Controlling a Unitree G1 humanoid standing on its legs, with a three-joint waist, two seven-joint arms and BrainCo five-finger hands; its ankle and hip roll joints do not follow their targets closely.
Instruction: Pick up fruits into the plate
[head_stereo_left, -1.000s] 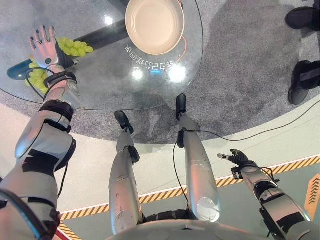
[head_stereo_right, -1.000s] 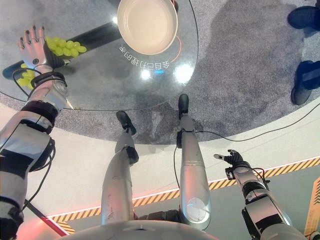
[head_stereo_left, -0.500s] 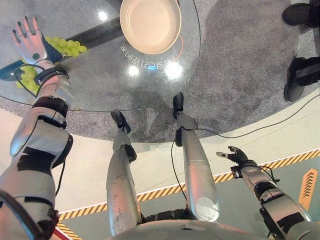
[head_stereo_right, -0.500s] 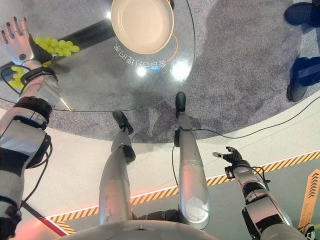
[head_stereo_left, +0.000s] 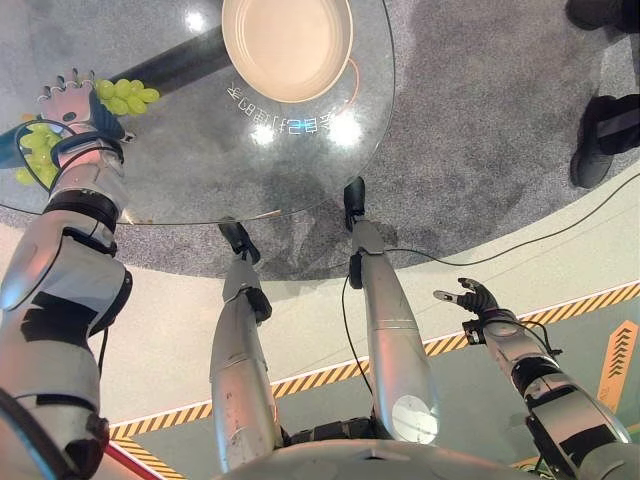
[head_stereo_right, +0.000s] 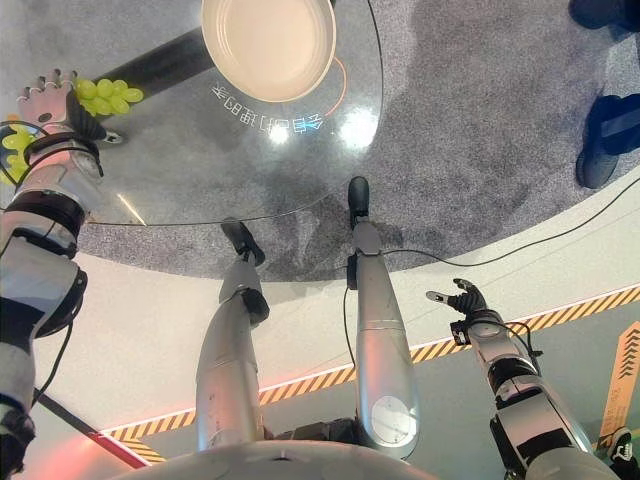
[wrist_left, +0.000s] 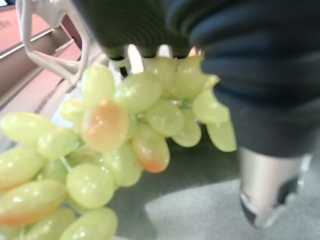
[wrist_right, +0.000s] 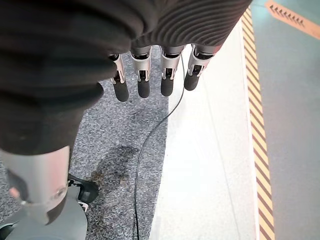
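Left eye view: round glass table (head_stereo_left: 200, 170) ahead; cream plate (head_stereo_left: 287, 45) at its far side, holding nothing; 2 clusters of green grapes (head_stereo_left: 125, 95) at the far left, 1 just right of the left hand (head_stereo_left: 72, 102), another near the wrist at the table's left edge; hand low over the bunch, fingers bent down toward it, closure not readable from here. Right hand (head_stereo_left: 475, 298) low at the right, well apart from the table, over pale floor by a yellow-black striped line (head_stereo_left: 590, 300); dark shoes (head_stereo_left: 605, 140) of a person at the far right.

Right eye view: same layout; grapes well apart from the plate, with bare glass between.

Left wrist view: grapes right under the palm, some blushed orange; fingers reaching behind the cluster, fingertips hidden by the grapes; cannot tell whether curled round it or merely resting on it.

Right wrist view: fingers (wrist_right: 145, 80) hanging straight and relaxed, holding nothing, above grey carpet (wrist_right: 120, 140).

Handling, as a judgement: light but soft and loosely joined; berries smooth, likely to slip or pull off the stalk; easily bruised under a hard squeeze. Best taken by cupping the whole cluster from above with a wide, gentle wrap, or near the stem where berries join; 1 berry alone would probably tear free.
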